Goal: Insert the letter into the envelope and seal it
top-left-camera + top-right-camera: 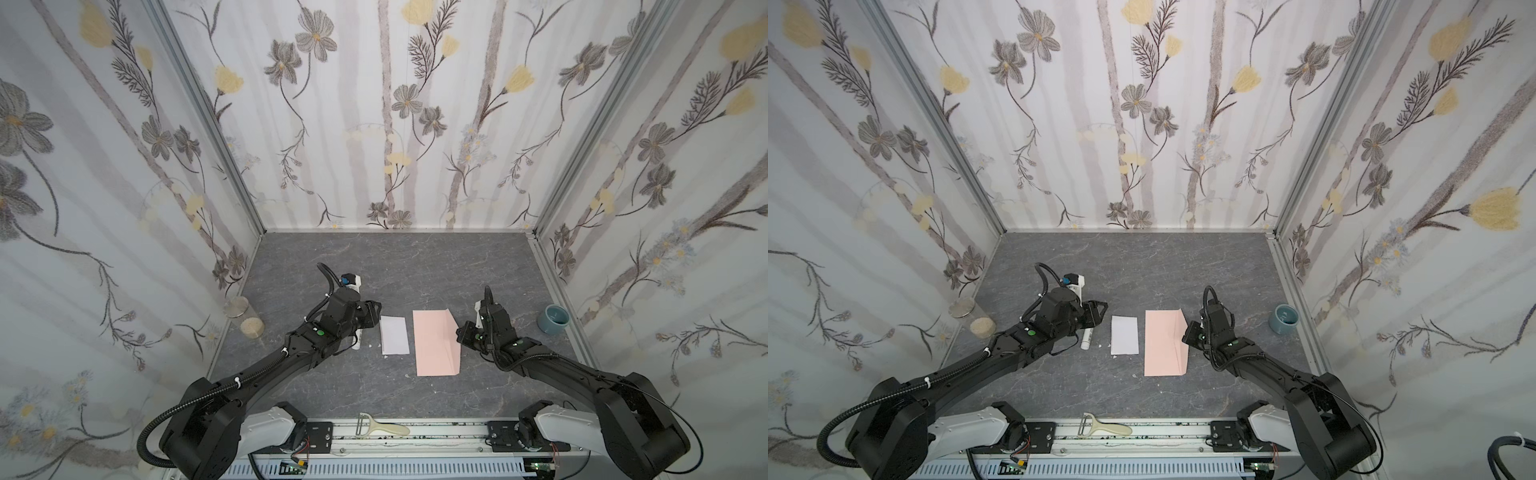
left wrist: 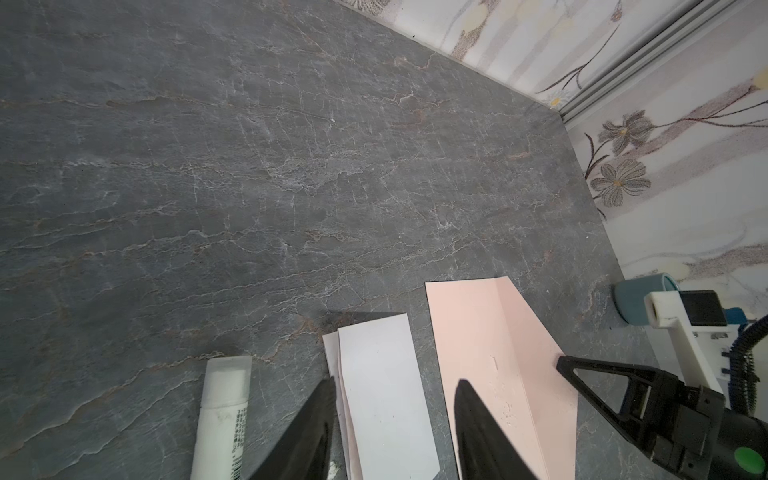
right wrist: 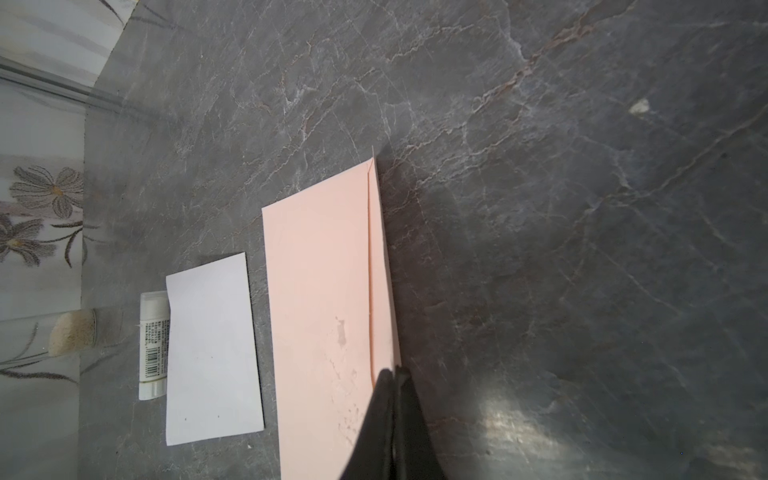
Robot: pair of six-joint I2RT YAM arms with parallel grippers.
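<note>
The pale pink envelope (image 1: pixel 435 345) (image 1: pixel 1165 345) lies flat on the grey table, its flap on the right side. My right gripper (image 1: pixel 458 332) (image 3: pixel 392 372) is shut on the flap's edge, which stands a little off the table. The white letter (image 1: pixel 393 335) (image 3: pixel 212 349), folded, lies just left of the envelope (image 3: pixel 320 311). My left gripper (image 1: pixel 376 312) (image 2: pixel 395 380) is open at the letter's far left corner, holding nothing. In the left wrist view its fingers stand either side of the letter (image 2: pixel 378 353), next to the envelope (image 2: pixel 469 332).
A white glue stick (image 1: pixel 356 341) (image 2: pixel 224 415) lies left of the letter under my left arm. A glass jar (image 1: pixel 245 318) stands by the left wall and a blue cup (image 1: pixel 552 318) by the right wall. A peeler (image 1: pixel 382 427) rests on the front rail.
</note>
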